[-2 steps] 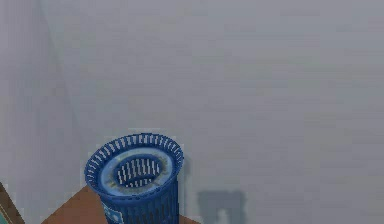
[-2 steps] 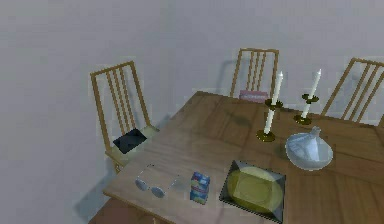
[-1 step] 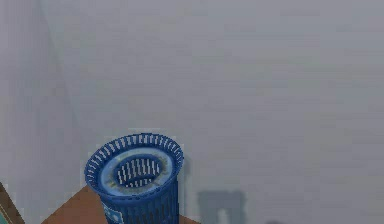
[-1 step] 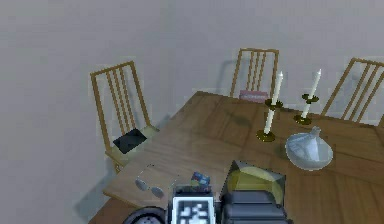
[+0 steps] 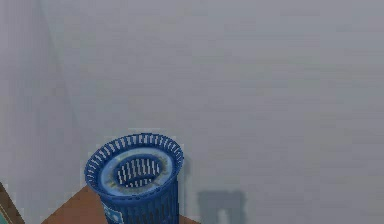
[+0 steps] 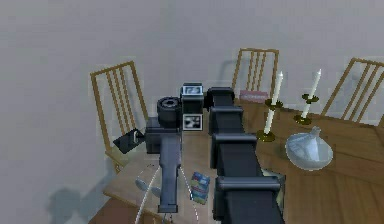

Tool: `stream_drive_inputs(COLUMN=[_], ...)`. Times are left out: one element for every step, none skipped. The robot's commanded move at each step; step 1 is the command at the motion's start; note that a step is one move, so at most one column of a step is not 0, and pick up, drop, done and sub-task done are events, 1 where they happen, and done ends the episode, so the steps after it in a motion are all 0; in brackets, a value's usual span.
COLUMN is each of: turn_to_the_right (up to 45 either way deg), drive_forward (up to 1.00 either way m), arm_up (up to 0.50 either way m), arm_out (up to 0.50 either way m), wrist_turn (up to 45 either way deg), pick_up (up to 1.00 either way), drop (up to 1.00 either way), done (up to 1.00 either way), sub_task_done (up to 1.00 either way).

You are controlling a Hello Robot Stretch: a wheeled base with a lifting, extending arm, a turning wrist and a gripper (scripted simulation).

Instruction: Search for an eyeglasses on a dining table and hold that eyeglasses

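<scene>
The dark arm [image 6: 238,165] stretches across a wooden dining table [image 6: 340,185]. Two white marked squares [image 6: 190,108] stand at its far end. Left of them sits the gripper's dark body, and its thin fingers [image 6: 153,186] point toward the table's near left edge. The gripper [image 6: 168,200] lies over the tabletop, and I cannot tell whether it holds anything. A small blue thing [image 6: 201,186] lies on the table just right of the fingers. A dark flat thing [image 6: 128,141] rests by the left chair.
Three wooden chairs [image 6: 119,98] [image 6: 255,68] [image 6: 362,85] ring the table. Two candlesticks [image 6: 271,112] [image 6: 311,98] and a clear glass flask [image 6: 309,150] stand right of the arm. Ahead, a blue slatted basket [image 5: 135,180] stands on a brown surface [image 5: 75,212] before a pale wall.
</scene>
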Motion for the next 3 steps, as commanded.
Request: stream_drive_inputs(turn_to_the_right=[0.0, 0.0, 0.0], drive_forward=[0.0, 0.0, 0.0], arm_up=[0.0, 0.0, 0.0], arm_out=[0.0, 0.0, 0.0], wrist_turn=[45.0, 45.0, 45.0], pick_up=[0.0, 0.0, 0.0], drop=[0.0, 0.0, 0.0], done=[0.0, 0.0, 0.0], sub_task_done=[0.0, 0.0, 0.0])
